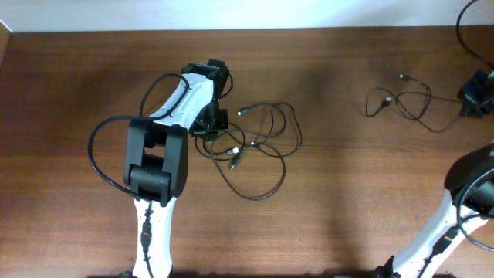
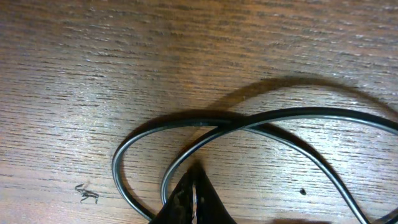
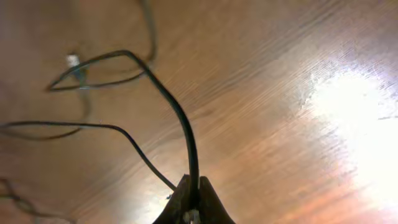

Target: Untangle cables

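Now the right gripper [image 3: 194,186] pinches one cable [image 3: 180,118]; the left gripper [image 2: 196,180] is squeezed shut beside the tangled cables [image 1: 258,139] on the table [image 1: 347,193]. Pulling hard could tighten the knot.

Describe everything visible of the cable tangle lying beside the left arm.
The cable tangle is several thin black cords, rubbery-looking, lying in loose overlapping loops on the brown wooden table, left of centre. Small pale plug ends show at some tips. Its left edge reaches the shut left end effector; the wrist view shows two strands crossing beside the fingertips, but whether one is pinched cannot be told.
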Available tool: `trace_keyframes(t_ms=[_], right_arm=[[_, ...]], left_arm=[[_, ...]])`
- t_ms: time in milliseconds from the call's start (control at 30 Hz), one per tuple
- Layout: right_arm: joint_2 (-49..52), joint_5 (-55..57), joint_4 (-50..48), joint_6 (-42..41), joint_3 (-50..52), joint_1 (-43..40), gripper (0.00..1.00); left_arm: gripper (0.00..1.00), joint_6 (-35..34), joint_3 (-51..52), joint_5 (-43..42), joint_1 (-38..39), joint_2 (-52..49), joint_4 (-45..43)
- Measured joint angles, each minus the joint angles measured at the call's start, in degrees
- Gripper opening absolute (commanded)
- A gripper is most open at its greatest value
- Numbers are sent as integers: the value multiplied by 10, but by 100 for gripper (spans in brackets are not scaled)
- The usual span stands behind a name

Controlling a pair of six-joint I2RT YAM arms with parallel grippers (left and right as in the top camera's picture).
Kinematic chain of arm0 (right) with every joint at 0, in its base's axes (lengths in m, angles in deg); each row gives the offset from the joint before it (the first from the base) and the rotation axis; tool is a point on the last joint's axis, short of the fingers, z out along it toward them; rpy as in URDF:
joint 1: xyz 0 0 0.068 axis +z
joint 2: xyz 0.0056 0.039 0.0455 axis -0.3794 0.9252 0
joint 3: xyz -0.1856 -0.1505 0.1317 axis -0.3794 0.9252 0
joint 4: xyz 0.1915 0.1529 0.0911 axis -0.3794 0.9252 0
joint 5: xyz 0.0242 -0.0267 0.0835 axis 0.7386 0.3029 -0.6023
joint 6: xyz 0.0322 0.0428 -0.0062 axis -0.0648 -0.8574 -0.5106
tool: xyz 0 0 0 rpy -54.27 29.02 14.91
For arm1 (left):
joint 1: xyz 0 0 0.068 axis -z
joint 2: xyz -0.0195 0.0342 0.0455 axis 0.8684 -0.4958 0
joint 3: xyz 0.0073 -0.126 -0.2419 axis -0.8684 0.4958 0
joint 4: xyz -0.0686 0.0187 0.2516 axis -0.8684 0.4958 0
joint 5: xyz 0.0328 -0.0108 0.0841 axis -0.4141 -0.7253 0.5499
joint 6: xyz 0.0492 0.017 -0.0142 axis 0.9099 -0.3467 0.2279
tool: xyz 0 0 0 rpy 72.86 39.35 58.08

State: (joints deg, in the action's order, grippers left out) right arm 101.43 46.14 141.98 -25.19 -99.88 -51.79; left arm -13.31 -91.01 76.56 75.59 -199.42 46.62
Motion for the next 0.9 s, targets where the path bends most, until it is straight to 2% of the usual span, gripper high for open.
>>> trace_keyframes(t_ms=[167, 267, 300, 333, 367, 400, 500, 567, 600, 667, 833, 867, 900], right_arm=[[8, 28, -60, -16, 160, -24, 4], [9, 55, -75, -47, 209, -64, 4], [9, 59, -79, -52, 215, -77, 8], [9, 64, -82, -59, 221, -94, 31], [9, 67, -84, -60, 222, -103, 50], [9, 68, -85, -61, 222, -108, 64], [9, 71, -90, -64, 223, -114, 84], [9, 71, -94, -64, 223, -114, 90], [9, 71, -95, -62, 223, -114, 90], [9, 48, -104, -48, 223, -113, 84], [9, -286, -122, 198, 223, -102, 82], [9, -325, -118, 230, 223, -97, 75], [9, -361, -115, 260, 223, -93, 53]], left_arm=[[4, 0, 0, 0, 0, 0, 0], [5, 0, 0, 0, 0, 0, 0], [5, 0, 0, 0, 0, 0, 0], [6, 0, 0, 0, 0, 0, 0], [5, 0, 0, 0, 0, 0, 0], [6, 0, 0, 0, 0, 0, 0], [6, 0, 0, 0, 0, 0, 0], [5, 0, 0, 0, 0, 0, 0], [6, 0, 0, 0, 0, 0, 0], [6, 0, 0, 0, 0, 0, 0], [7, 0, 0, 0, 0, 0, 0], [7, 0, 0, 0, 0, 0, 0], [8, 0, 0, 0, 0, 0, 0]])
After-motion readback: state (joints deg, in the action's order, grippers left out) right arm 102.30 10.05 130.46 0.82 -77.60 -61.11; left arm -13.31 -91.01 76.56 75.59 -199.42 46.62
